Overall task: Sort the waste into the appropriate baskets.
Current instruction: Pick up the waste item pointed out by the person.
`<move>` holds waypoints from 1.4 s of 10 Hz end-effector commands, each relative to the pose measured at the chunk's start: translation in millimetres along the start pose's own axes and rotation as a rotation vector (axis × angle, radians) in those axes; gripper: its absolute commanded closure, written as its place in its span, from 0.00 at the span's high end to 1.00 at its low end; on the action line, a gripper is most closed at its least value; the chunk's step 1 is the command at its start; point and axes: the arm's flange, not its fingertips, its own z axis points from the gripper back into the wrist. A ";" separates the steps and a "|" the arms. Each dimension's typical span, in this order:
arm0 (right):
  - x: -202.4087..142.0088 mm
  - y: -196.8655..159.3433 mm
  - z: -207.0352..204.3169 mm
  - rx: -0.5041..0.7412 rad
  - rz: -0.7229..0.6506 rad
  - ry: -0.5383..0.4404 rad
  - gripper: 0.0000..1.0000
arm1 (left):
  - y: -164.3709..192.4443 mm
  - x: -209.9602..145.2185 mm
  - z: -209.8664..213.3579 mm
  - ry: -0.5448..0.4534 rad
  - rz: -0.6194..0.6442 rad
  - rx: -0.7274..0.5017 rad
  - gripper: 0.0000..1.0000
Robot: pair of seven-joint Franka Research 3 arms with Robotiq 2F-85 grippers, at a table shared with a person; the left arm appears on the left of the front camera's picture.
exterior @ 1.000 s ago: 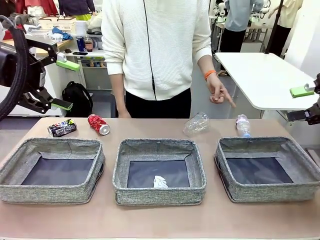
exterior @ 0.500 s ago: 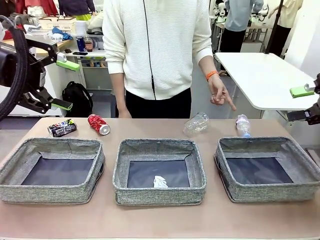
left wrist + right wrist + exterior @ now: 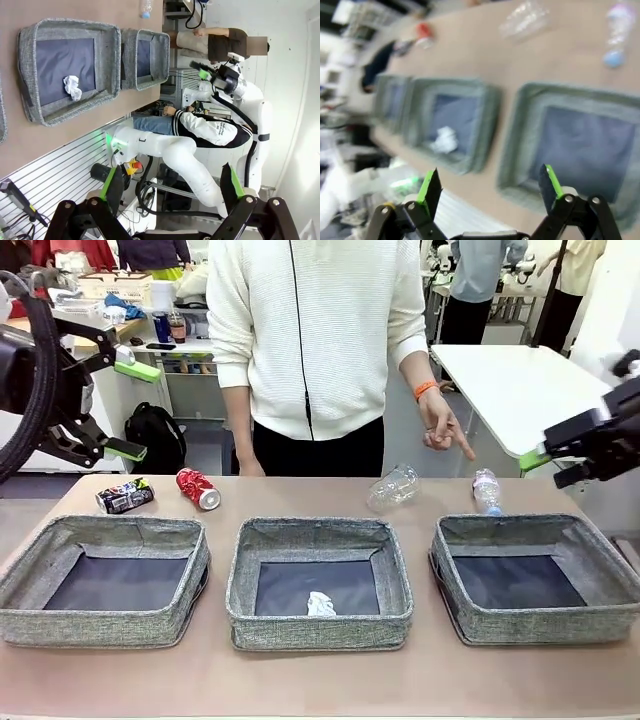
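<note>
Eyeing the small clear bottle (image 3: 486,491) lying centre right, just behind the right basket (image 3: 530,625), with right gripper (image 3: 555,452) spread open at right edge, left gripper (image 3: 130,410) likewise open upper left. Likely light, slick, crushable; best pinched mid-body.

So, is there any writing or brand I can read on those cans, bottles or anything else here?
Only an "L" on the white robot arm can be read.
Red can: print too small.
Dark can: coloured print, too small.
Small bottle: label blurred.
Jacket sleeve: dark lettering, too small.
</note>
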 end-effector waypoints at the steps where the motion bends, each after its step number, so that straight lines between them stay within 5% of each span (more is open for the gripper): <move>1: 35.2 0.0 -30.8 -0.770 -0.034 0.012 1.00 | -0.8 -0.1 -0.2 0.002 -0.012 -0.021 1.00; 3: 43.8 1.2 -34.5 -0.853 -0.064 -0.107 1.00 | -0.8 -0.1 -0.2 0.002 -0.012 -0.021 1.00; 4: 32.2 10.3 -25.9 -0.319 0.084 -0.070 1.00 | -0.8 -0.1 -0.2 0.002 -0.012 -0.021 1.00; 6: 47.2 11.2 -36.9 -0.542 0.066 -0.090 1.00 | -0.8 -0.1 -0.2 0.002 -0.012 -0.021 1.00; 10: 148.7 -49.0 -111.6 -0.434 -0.099 0.162 1.00 | -0.8 -0.1 -0.2 0.002 -0.012 -0.021 1.00; 14: 184.5 -96.6 -192.9 -0.478 -0.201 0.234 1.00 | -0.8 -0.1 -0.2 0.002 -0.012 -0.021 1.00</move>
